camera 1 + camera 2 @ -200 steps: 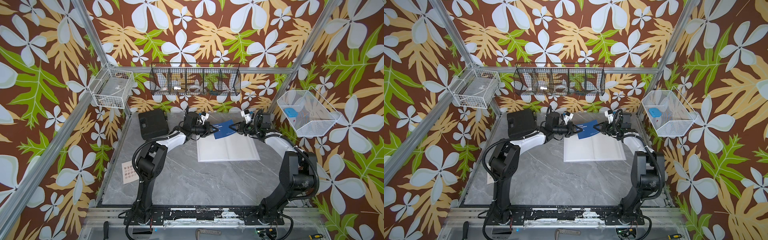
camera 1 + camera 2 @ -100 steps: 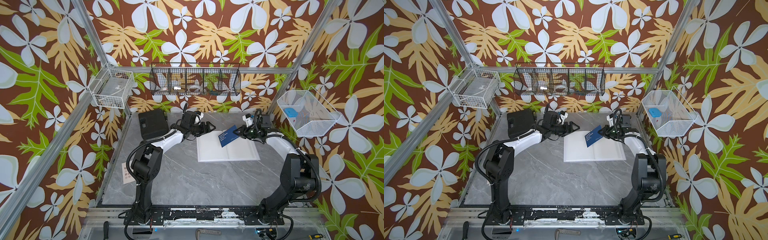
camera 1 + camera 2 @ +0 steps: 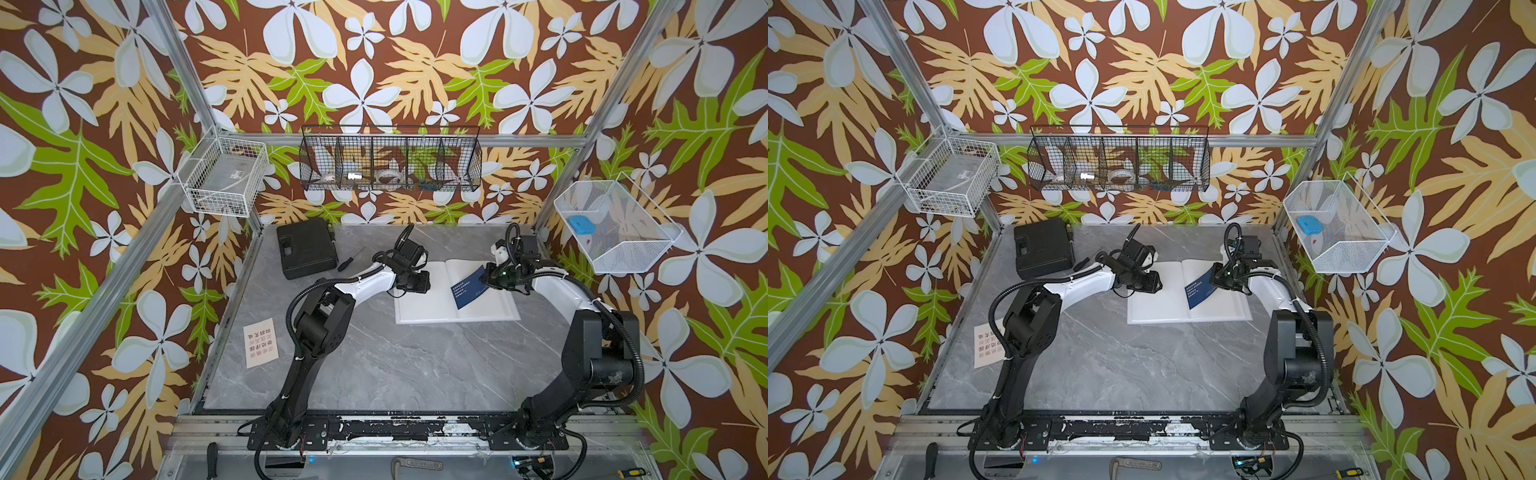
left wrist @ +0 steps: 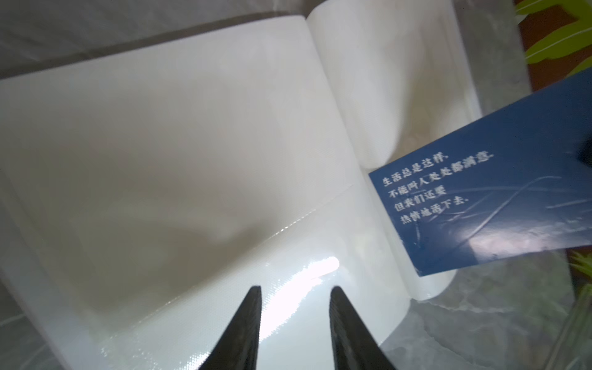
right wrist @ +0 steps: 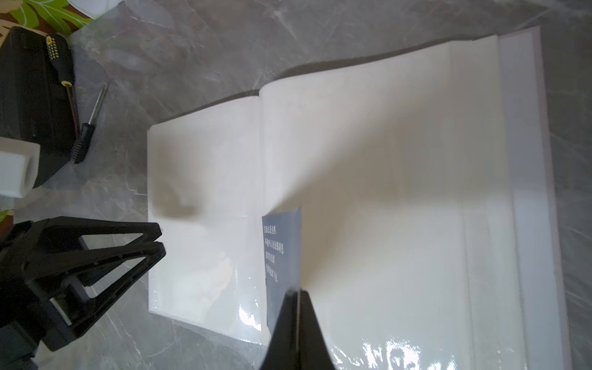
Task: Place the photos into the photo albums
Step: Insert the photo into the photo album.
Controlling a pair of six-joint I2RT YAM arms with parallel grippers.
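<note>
The album (image 3: 432, 305) (image 3: 1158, 307) lies open on the grey table (image 3: 374, 365), a little right of the middle, with both white pages bare. The right pincer (image 3: 488, 277) (image 5: 299, 293) is clamped tight on the far right edge of the blue card (image 3: 469, 289) (image 3: 1200, 289). It holds the card tilted over the right page, with the card's low end close beside the fold. In the right wrist view the card (image 5: 282, 250) reaches down to the page there, but I cannot tell whether it has slipped under the clear film.

The left pincer (image 3: 417, 284) (image 4: 294, 288) hangs over the left page near its left edge. Its two fingers (image 4: 253, 320) stand partly apart with nothing between them.

A cream card (image 3: 260, 343) (image 3: 984, 345) lies flat on the table at the near left, well apart from the album. A black case (image 3: 306, 248) sits at the far left with a screwdriver (image 3: 351, 259) just beside it.
</note>
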